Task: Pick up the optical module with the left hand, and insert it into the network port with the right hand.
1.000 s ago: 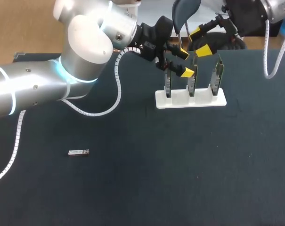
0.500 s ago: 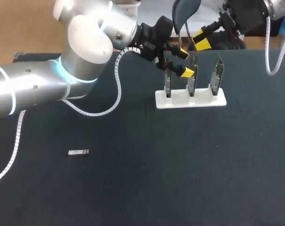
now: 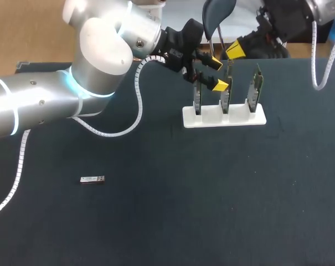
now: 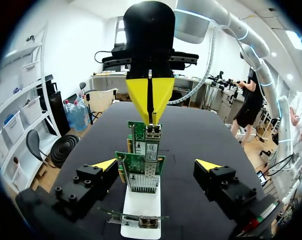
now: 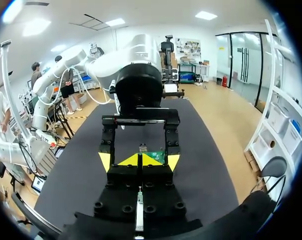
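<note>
Optical module (image 3: pixel 92 179) showed only in head view, lay well apart from left gripper (image 3: pixel 216 73), its fingers wide beside the card stand (image 3: pixel 223 117), right gripper (image 3: pixel 235 50) tips pressed together.

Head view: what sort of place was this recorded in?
Probably a robotics lab bench for network hardware: a dark table with a white rack holding three upright circuit cards, a small optical module lying loose, and a robot arm at the rack.

High rear head view; opposed wrist views, shared network cards (image 3: pixel 225 102).
</note>
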### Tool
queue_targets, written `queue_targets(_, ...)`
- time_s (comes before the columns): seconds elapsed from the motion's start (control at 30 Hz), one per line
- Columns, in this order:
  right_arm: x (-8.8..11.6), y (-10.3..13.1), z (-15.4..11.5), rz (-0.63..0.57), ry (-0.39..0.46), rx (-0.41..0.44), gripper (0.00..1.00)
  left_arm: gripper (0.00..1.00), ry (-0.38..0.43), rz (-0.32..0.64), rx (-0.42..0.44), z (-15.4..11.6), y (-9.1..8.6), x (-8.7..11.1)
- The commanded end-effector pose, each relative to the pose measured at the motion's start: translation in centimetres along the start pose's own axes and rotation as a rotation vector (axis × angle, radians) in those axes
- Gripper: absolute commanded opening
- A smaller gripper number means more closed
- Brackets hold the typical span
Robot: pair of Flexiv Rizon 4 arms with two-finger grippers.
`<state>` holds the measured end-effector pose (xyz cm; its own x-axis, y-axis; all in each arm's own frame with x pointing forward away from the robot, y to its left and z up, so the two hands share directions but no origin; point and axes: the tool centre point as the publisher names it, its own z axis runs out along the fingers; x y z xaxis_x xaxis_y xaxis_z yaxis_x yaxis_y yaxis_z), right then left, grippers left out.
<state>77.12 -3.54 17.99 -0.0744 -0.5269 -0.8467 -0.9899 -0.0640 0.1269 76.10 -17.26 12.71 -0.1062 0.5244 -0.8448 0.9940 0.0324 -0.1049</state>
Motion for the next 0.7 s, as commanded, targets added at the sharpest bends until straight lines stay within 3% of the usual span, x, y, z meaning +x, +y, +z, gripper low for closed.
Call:
queue_targets(0.03,0.3,-0.1,0.3,0.006,0.004,-0.002,0.0,1.0,0.005,-0.001,0.003,0.1,0.2,-0.1)
queue_targets(0.7,3.2,-1.0,1.6,0.089,0.055,-0.016,0.0,1.0,0.005,-0.001,0.003,0.1,0.2,-0.1)
